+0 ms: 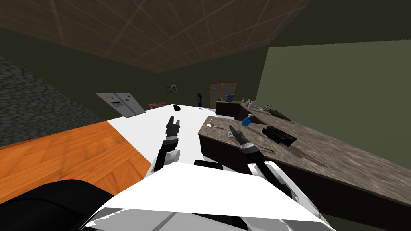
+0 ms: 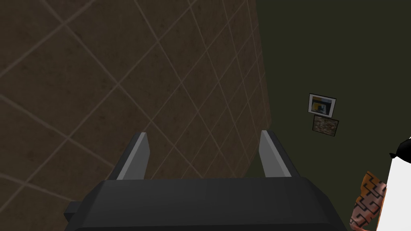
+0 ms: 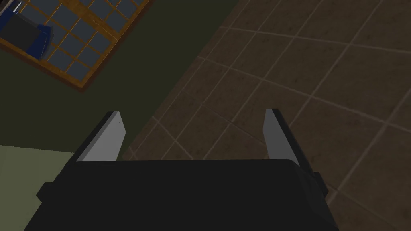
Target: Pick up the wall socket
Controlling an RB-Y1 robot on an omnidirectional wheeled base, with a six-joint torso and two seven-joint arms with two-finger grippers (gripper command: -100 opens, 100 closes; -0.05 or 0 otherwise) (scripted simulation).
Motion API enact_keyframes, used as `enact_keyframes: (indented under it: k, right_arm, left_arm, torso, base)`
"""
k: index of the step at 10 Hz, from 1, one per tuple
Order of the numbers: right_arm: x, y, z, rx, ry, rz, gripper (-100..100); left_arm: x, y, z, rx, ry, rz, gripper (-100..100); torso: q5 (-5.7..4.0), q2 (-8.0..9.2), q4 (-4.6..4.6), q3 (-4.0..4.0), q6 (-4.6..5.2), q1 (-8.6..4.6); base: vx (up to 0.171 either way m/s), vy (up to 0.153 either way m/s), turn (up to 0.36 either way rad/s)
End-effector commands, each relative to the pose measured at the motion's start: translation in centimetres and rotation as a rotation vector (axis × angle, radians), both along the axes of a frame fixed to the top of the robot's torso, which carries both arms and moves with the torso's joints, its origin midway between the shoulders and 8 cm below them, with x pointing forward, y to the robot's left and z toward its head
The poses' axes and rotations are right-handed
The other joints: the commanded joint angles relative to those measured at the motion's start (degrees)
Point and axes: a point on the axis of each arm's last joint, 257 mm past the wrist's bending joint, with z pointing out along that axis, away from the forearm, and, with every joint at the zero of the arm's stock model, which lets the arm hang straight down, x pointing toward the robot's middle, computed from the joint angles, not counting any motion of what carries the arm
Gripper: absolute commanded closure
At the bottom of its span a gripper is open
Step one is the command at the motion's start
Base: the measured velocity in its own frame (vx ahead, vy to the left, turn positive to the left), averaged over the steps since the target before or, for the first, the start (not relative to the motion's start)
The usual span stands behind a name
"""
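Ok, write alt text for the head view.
Two arms reach forward: the right gripper over the near end of a brown counter, the left gripper over a white surface beside it. A blue spray bottle and a dark object sit farther along it.

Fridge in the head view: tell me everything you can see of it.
The fridge is light grey, with two doors side by side, both shut. One door carries a dark dispenser panel, and small coloured dots, perhaps magnets, sit near the doors' tops. It stands with its back to the dark green wall, where the orange wood surface meets the white surface. Its slant is the camera's.
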Motion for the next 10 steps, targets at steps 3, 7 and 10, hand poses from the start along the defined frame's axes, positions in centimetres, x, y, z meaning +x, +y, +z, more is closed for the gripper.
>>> enact_keyframes:
  k: [3, 7, 10]
  right_arm:
    - [0.3, -0.2, -2.3, -0.178, 0.029, -0.006, -100]
    - [0.6, -1.0, -5.2, -0.419, 0.054, -0.009, -100]
    - [0.9, -2.2, -7.8, -0.646, 0.067, -0.014, -100]
  left_arm:
    - [0.0, 0.0, 0.0, 0.000, 0.000, 0.000, 0]
    - [0.0, 0.0, 0.0, 0.000, 0.000, 0.000, 0]
    - [0.0, 0.0, 0.0, 0.000, 0.000, 0.000, 0]
  torso:
    - [0.00, 0.00, 0.00, 0.00, 0.00, 0.02]
    - [0.00, -0.01, 0.00, 0.00, 0.00, 0.01]
    - [0.01, -0.01, 0.00, 0.00, 0.00, 0.05]
  base:
    - [-0.011, -0.030, 0.013]
    - [-0.010, -0.035, 0.024]
    - [-0.012, -0.028, 0.043]
